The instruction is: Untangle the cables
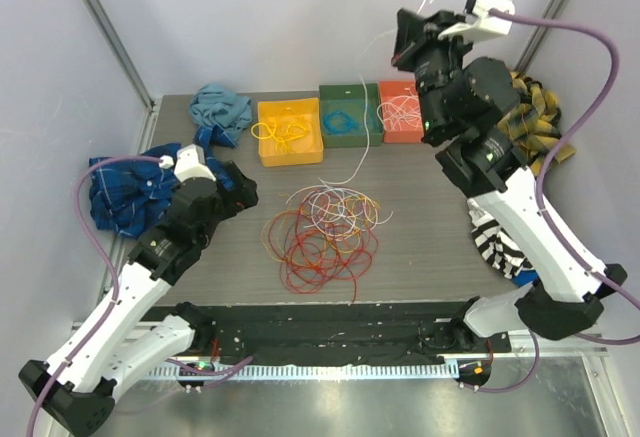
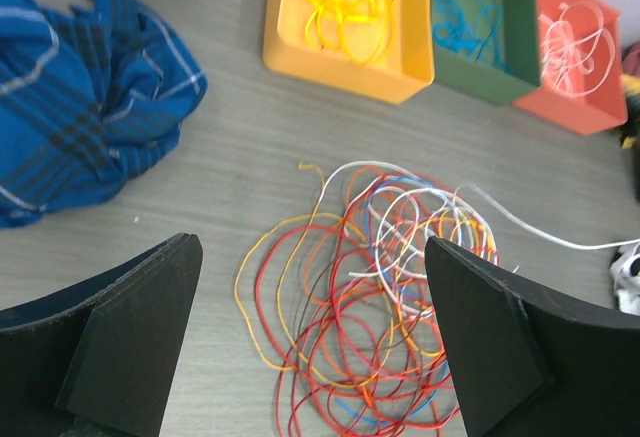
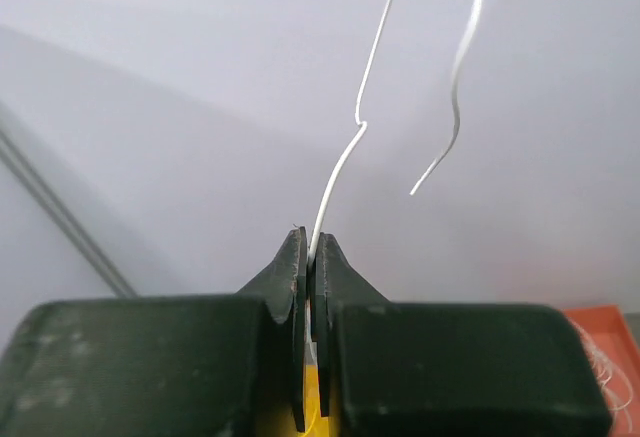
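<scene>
The right end effector [image 3: 310, 245] is closed tight on one white cable [image 3: 338, 175] and holds it raised, up and to the right of the yellow bin [image 1: 292, 158]. The left end effector [image 2: 312, 257] is wide open and holds nothing. The tangle of cables [image 1: 325, 235], red, orange, yellow and white, lies on the worktop [image 1: 420, 247] just in front of the yellow bin.

Wht arm links [image 1: 128, 302], blk joints [image 1: 190, 219], purple hoses [image 1: 560, 23]

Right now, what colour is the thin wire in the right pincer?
White thin wire, clearest in the right wrist view.
</scene>
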